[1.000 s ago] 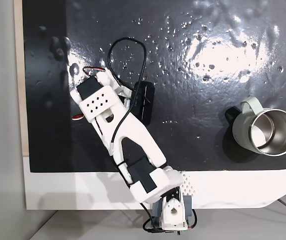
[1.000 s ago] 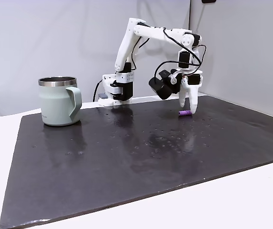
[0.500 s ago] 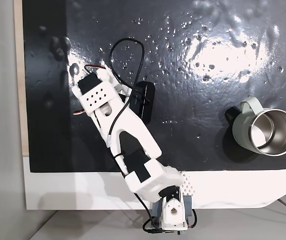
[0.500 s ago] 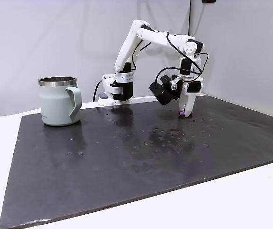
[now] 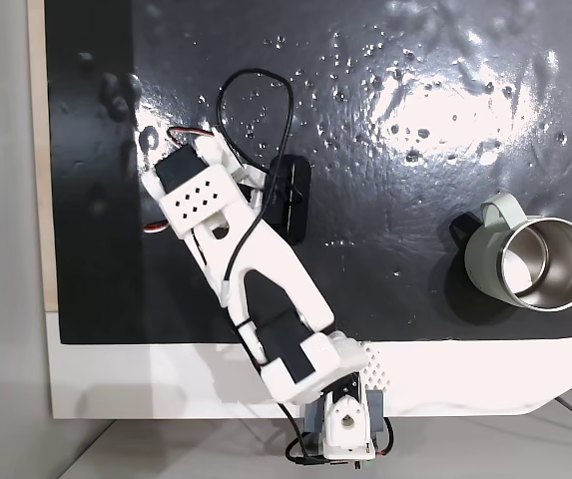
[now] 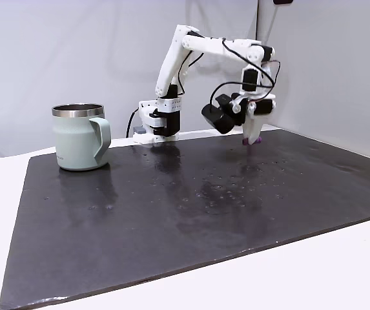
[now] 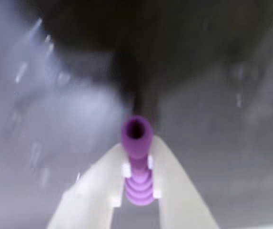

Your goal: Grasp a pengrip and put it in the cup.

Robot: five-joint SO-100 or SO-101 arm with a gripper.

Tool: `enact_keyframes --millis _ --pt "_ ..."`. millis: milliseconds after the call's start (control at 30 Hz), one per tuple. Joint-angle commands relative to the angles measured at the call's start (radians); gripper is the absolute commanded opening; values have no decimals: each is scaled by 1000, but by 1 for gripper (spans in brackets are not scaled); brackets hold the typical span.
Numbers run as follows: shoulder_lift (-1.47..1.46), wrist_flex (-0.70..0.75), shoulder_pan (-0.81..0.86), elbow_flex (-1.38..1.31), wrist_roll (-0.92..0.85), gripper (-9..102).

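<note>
A glossy black mat [image 6: 191, 213] covers most of a white table [image 6: 339, 271]; its surface carries small raised specks and bright reflections of overhead light. In a fixed view, plain grey-white walls [image 6: 75, 51] stand behind the table's far edge, meeting at a vertical seam. In the top-down fixed view, a pale wooden strip [image 5: 36, 150] borders the mat's left edge.

No readable text, label, brand, number or sign appears anywhere: none on the cup [image 6: 79, 137], on the white arm [image 5: 238, 261], or on the dark mat [image 6: 191, 213] covering the desk.
</note>
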Motion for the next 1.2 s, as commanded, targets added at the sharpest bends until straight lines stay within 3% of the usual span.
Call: enact_keyframes --millis 0,300,600,1167 --pt "221 43 20 -63 -110 0" --pt "397 204 98 -259 -252 0" --pt "457 238 275 -322 -345 0" --pt "713 236 928 -103 -735 0"
